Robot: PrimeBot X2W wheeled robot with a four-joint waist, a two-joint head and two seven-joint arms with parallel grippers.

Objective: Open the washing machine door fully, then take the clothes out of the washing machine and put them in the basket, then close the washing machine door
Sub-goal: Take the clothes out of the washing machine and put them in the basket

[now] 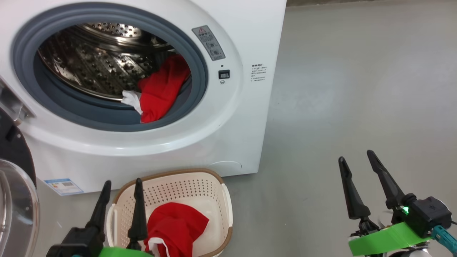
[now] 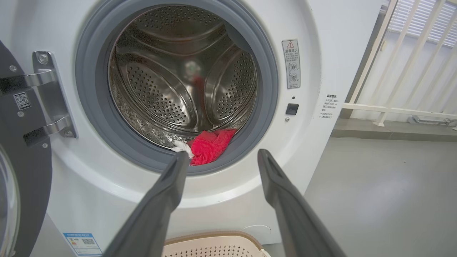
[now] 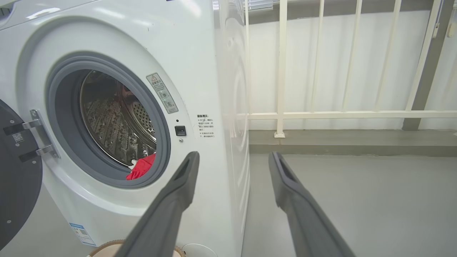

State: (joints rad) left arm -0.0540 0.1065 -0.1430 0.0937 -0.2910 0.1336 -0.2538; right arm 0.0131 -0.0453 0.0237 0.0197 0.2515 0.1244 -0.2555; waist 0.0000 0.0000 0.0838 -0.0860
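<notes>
Red garment [image 1: 160, 91] slumped at the front lip of the washing machine [image 1: 246, 121], another in the basket [image 1: 185, 189]. Soft, light, floppy: likely best pinched at a bunched fold. Left hand [image 1: 122, 181] and right hand [image 1: 355, 155] empty, fingers apart.

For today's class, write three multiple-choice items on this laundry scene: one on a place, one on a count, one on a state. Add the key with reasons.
1. Where does the basket stand?
A. On the floor before the washing machine
B. On top of the machine
C. On a shelf

2. In how many places do red clothes lie?
A. One
B. Two
C. Three

3. The washing machine door is:
A. Shut
B. Open
C. Taken off

Key:
1 A: it sits on the floor below the round opening.
2 B: one heap in the drum, one in the basket.
3 B: it hangs on its hinges at the left, with the drum exposed.
</notes>
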